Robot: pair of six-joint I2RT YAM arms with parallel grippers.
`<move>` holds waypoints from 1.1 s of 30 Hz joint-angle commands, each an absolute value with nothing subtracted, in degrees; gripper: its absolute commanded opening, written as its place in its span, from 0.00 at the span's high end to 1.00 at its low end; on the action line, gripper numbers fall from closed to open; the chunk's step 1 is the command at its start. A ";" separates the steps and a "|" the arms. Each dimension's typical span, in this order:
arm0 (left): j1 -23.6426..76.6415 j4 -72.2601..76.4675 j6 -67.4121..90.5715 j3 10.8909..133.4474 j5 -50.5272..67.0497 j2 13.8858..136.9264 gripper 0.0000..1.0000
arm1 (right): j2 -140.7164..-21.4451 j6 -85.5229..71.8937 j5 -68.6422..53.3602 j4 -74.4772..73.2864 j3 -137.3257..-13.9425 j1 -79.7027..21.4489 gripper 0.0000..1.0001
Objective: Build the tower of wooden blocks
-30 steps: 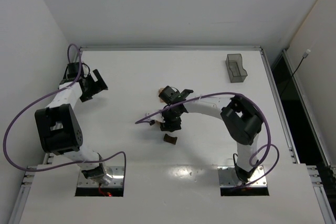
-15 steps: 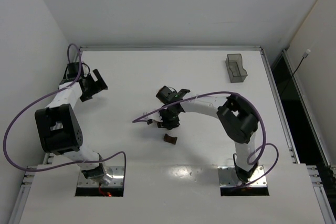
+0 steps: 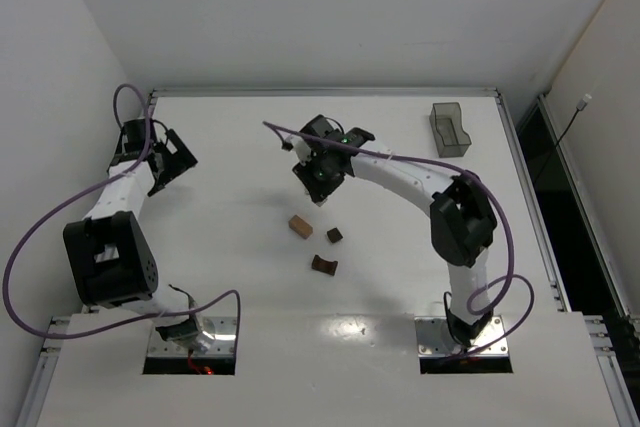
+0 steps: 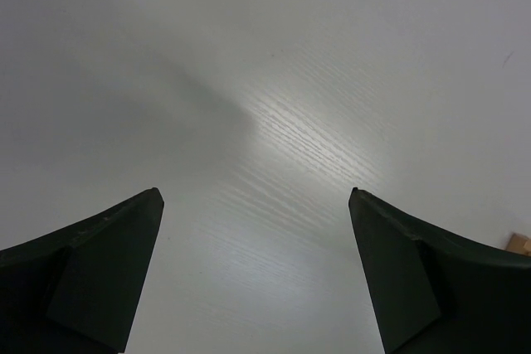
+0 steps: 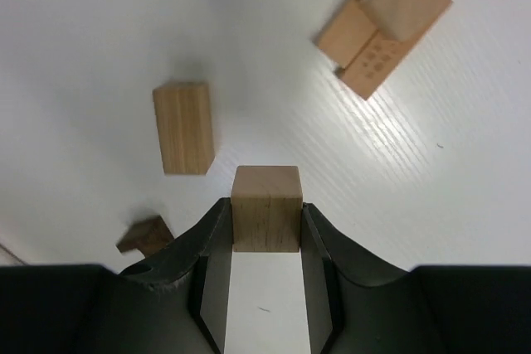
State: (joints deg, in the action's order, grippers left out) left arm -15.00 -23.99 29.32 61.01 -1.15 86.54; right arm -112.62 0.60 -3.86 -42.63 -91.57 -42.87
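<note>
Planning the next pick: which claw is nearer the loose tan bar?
Right. The right claw, gripping a tan cube, hangs just past the bar, toward the far edge; the left claw, open, sits far off to its left.

Open table (image 3: 220, 267) lies under and around the left hand (image 4: 253, 195). Ahead of the right hand (image 5: 265, 206), whose gap a cube (image 5: 265, 192) fills, a lane runs between a stack (image 5: 386, 26) and a tan block (image 5: 184, 128). A dark piece (image 5: 148, 235) sits close beside one finger. A bin (image 3: 450, 129) stands at the far right corner.
</note>
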 commanded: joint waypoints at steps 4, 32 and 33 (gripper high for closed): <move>-15.73 -24.08 32.78 61.08 -6.59 83.59 0.05 | -115.49 -21.88 5.97 -47.20 -95.01 -41.04 1.00; -15.73 -23.03 31.64 61.35 -4.92 85.87 0.05 | -124.53 -29.97 9.93 -41.48 -104.23 -41.57 1.00; -15.73 -23.03 31.64 61.35 -4.40 86.39 0.05 | -125.24 -29.97 9.93 -41.48 -104.76 -41.57 1.00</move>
State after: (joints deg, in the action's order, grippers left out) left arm -15.03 -23.94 31.75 59.99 -5.23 85.93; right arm -124.75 -28.56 9.02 -42.28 -100.97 -41.12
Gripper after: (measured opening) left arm 0.949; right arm 0.296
